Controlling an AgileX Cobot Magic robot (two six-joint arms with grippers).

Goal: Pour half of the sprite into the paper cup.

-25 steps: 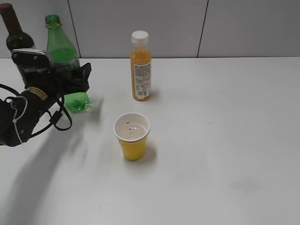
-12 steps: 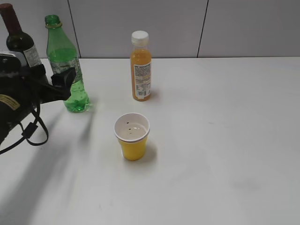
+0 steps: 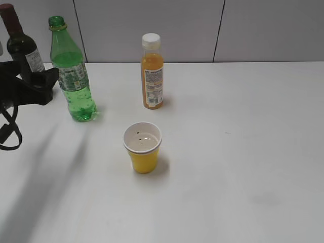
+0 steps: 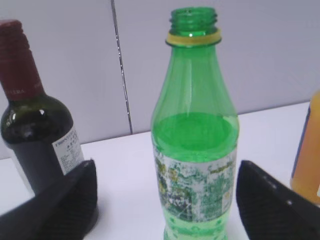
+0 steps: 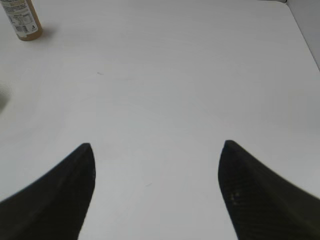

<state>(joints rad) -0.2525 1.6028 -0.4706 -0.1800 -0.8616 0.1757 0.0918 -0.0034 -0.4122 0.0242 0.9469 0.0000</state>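
The left gripper (image 3: 43, 83) has drawn back leftward off the sprite (image 3: 73, 76), jaws spread wide and empty. The bottle stands uncapped, the cup (image 3: 143, 147) well apart; the right gripper (image 5: 156, 190) hangs open, empty.

Plain setup here: a big white table (image 3: 243, 152) with a matte top, a few faint smudges on it. Behind it, along the far edge, a light grey panelled wall (image 3: 172, 28) with thin dark vertical seams. Lighting's soft and even, throwing blurry shadows toward the right.
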